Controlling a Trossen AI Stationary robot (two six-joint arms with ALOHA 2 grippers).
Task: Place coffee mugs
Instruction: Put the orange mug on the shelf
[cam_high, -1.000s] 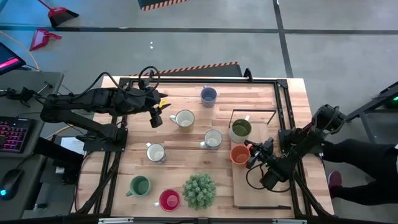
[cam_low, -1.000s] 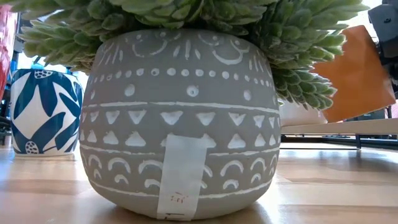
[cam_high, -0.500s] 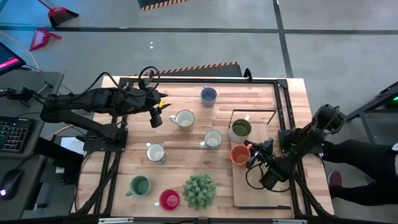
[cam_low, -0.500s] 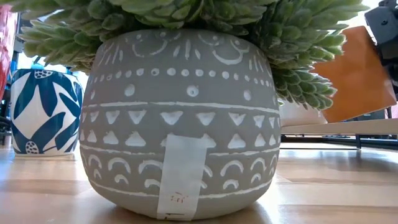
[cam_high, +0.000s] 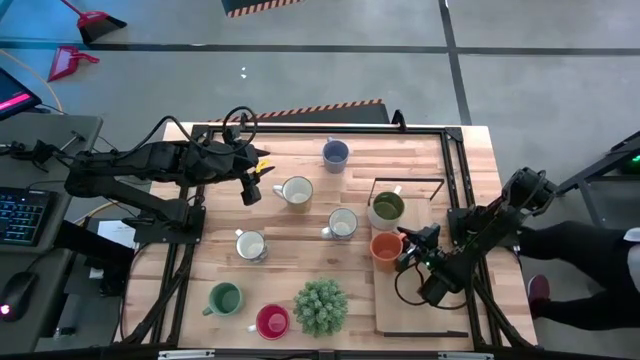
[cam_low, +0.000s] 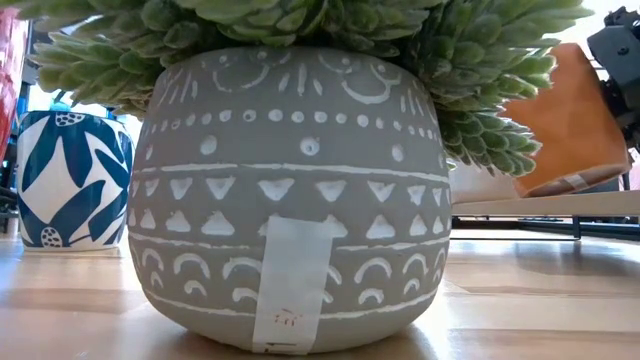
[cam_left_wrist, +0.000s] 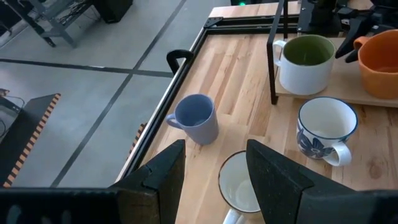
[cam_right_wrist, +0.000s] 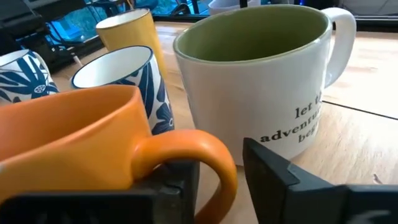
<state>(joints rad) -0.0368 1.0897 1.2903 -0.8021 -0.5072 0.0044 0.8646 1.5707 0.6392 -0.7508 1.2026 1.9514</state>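
On the board's (cam_high: 415, 318) inner edge, right claw (cam_high: 404, 252) parted around orange mug's (cam_high: 385, 248) handle.

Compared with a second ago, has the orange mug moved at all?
Yes, slightly. In the low view the orange mug has shifted a little compared with the plant pot, which has stayed put. From above, its spot on the wooden board looks unchanged.

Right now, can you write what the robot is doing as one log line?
right gripper: open around handle of round orange ceramic mug | mug: on wooden board beside olive-lined white mug | left gripper: open, above table
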